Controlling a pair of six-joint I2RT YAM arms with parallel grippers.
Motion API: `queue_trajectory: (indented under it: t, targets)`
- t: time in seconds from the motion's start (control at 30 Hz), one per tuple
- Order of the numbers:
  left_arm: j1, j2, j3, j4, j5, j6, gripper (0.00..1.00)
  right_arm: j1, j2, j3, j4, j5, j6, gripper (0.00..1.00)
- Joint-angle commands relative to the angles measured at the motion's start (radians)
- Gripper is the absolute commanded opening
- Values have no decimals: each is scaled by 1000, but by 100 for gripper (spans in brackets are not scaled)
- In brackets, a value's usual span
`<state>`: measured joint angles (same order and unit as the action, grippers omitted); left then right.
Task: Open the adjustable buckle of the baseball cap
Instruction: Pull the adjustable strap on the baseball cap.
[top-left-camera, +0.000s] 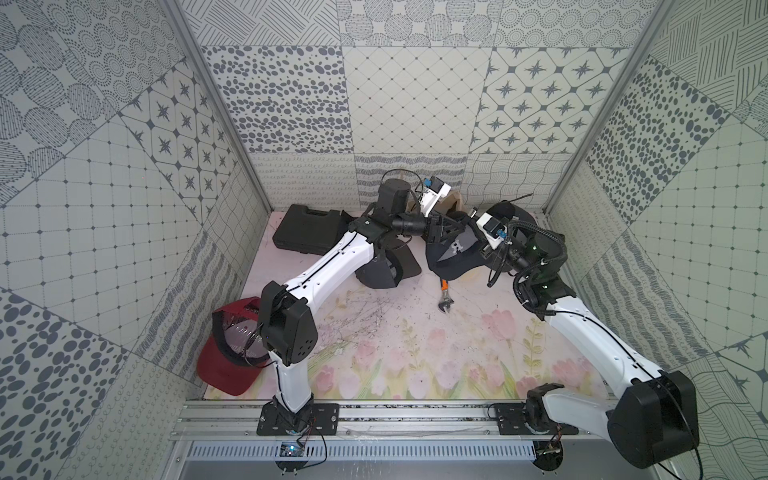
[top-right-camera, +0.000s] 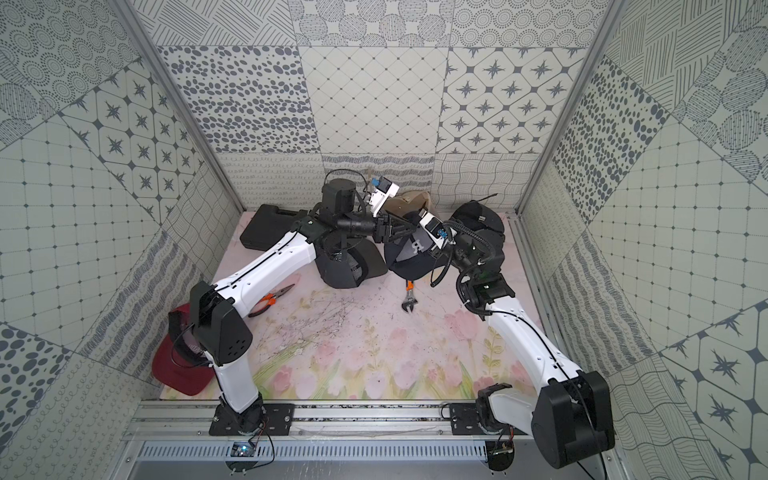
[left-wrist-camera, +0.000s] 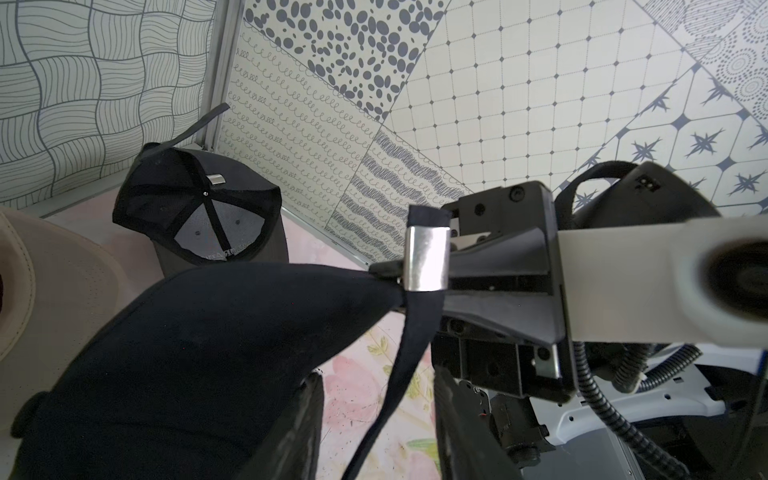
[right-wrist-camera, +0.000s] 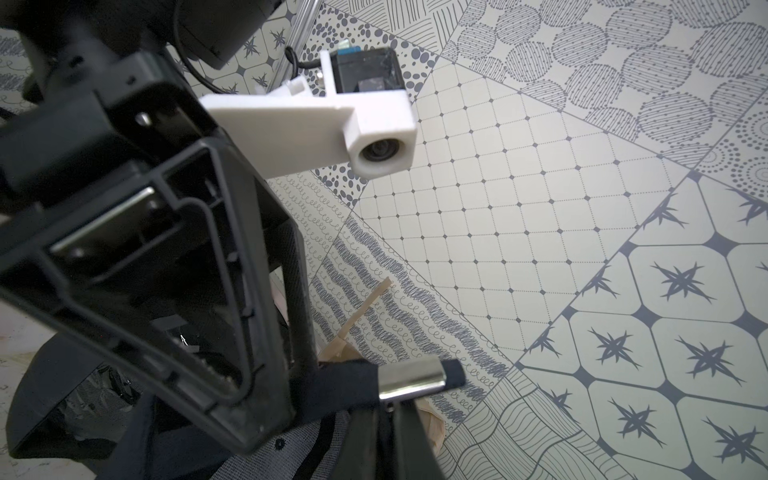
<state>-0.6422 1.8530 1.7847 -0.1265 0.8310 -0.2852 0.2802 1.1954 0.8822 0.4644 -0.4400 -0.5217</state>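
Right end effector (left-wrist-camera: 387, 271) clamps the baseball cap (left-wrist-camera: 187, 353) by its buckle (left-wrist-camera: 427, 257), left end effector (left-wrist-camera: 377, 374) gapes round the strap (left-wrist-camera: 419, 326) — tug crooked, it slips.

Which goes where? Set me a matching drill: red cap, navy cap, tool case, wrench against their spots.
Things:
1. red cap
2. navy cap
3. black tool case
4. adjustable wrench

Places:
A. back left
B. pinched in the right gripper
C. lying near the centre of the floral mat
D. front left corner

Pairs: 1-D, 2-B, 3-A, 4-C
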Motion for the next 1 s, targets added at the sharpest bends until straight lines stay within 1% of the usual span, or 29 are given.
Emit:
queue_trajectory:
  t: [0.0, 0.07, 0.17, 0.2, 0.23, 0.33, 0.43, 0.53, 0.6, 0.7, 0.8, 0.87, 0.9, 0.97]
  targets:
    - [-8, 13, 29, -12, 21, 45, 40, 10, -26, 4, 71, -6, 26, 0]
    - [-9, 23, 42, -26, 35, 49, 32, 11, -29, 7, 72, -5, 28, 0]
    - [-10, 34, 48, -34, 59, 57, 12, 13, -31, 11, 75, -3, 39, 0]
    - [-8, 34, 47, -31, 67, 58, 3, 14, -31, 12, 79, 4, 45, 0]
    - [-8, 34, 44, -28, 73, 58, 0, 14, -30, 14, 83, 14, 50, 0]
    - [-8, 27, 28, -14, 86, 58, 0, 15, -24, 24, 87, 57, 72, 0]
    - [-8, 20, 15, -6, 94, 60, 0, 14, -18, 39, 91, 132, 101, 0]
    - [-8, 18, 11, -13, 103, 67, 0, 13, -10, 58, 95, 237, 164, 0]
    - [-8, 18, 6, -20, 108, 70, 0, 0, -8, 69, 94, 300, 231, 0]
    - [-9, 14, -2, -20, 108, 73, 0, -24, -8, 80, 83, 344, 314, 0]
    - [-6, 5, -8, -12, 103, 74, 0, -26, -14, 76, 78, 352, 304, 0]
    - [-4, -8, -14, -11, 84, 75, 28, -26, -23, 68, 71, 362, 273, 0]
    - [-1, -21, -21, -11, 70, 76, 37, -26, -30, 64, 56, 386, 239, 0]
    - [10, -49, -40, -13, 48, 90, 46, -26, -49, 56, 17, 465, 179, 0]
